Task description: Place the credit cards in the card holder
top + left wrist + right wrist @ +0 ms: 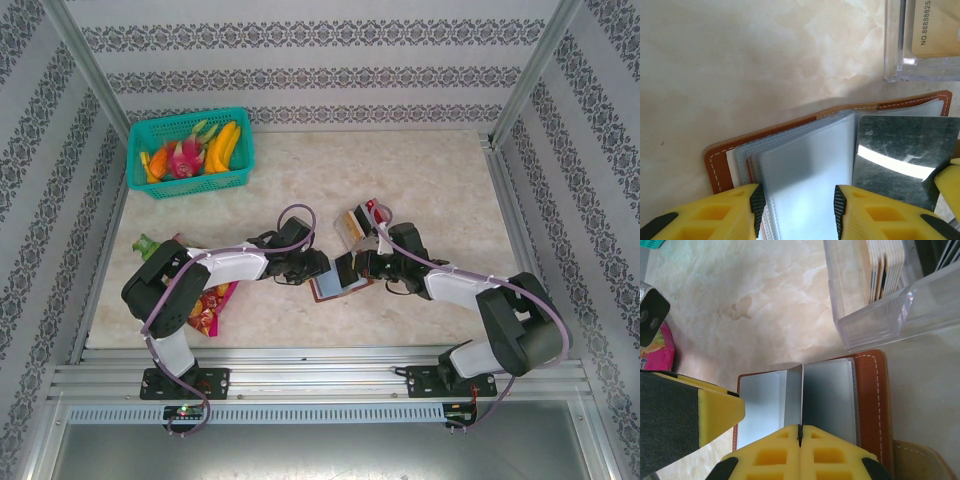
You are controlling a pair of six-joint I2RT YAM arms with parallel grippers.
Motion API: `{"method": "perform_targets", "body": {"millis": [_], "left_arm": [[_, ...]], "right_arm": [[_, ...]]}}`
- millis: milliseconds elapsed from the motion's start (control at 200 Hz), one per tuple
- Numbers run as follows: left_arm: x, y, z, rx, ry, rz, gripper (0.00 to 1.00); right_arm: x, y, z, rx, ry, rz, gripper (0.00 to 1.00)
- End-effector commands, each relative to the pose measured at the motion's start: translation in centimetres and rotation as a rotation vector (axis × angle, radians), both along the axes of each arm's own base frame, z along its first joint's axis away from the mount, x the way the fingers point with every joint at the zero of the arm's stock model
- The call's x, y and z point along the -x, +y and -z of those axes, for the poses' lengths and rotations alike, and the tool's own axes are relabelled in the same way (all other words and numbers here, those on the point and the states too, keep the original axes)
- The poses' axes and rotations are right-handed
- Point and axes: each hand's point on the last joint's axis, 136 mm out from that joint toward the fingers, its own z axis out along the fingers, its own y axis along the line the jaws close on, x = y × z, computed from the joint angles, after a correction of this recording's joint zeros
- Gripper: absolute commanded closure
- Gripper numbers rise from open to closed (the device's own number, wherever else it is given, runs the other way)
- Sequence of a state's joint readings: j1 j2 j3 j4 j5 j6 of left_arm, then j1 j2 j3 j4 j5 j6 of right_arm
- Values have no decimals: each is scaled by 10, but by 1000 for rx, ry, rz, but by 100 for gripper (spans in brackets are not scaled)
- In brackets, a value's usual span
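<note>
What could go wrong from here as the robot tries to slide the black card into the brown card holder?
The black card, pinched in the right pincer, could miss the opening and slip between the sleeves of the card holder.
The left pincer only straddles those sleeves; they may flop shut.
The clear card stand sits close and could be knocked.

Bright, even, diffuse light throughout.
Glare streaks the glossy black plastic card [895,162]; a soft shadow lies beside the brown leather booklet wallet [715,165].
</note>
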State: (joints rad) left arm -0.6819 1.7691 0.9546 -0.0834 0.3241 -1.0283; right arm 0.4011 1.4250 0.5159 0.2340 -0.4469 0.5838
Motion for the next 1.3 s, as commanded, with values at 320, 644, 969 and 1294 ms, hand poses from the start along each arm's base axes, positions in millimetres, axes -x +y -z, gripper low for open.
{"method": "perform_targets", "body": {"millis": [320, 644, 969, 1294], "left_arm": [[18, 12, 19, -81, 67, 1, 55], [17, 10, 20, -77, 68, 0, 55], [16, 11, 20, -82, 67, -2, 55], [16, 11, 19, -79, 64, -3, 55]], "right_arm": [[-1, 6, -9, -19, -61, -57, 100], [6, 13, 10, -29, -5, -82, 100], [8, 19, 7, -33, 43, -98, 99], [17, 28, 19, -36, 83, -90, 97]]}}
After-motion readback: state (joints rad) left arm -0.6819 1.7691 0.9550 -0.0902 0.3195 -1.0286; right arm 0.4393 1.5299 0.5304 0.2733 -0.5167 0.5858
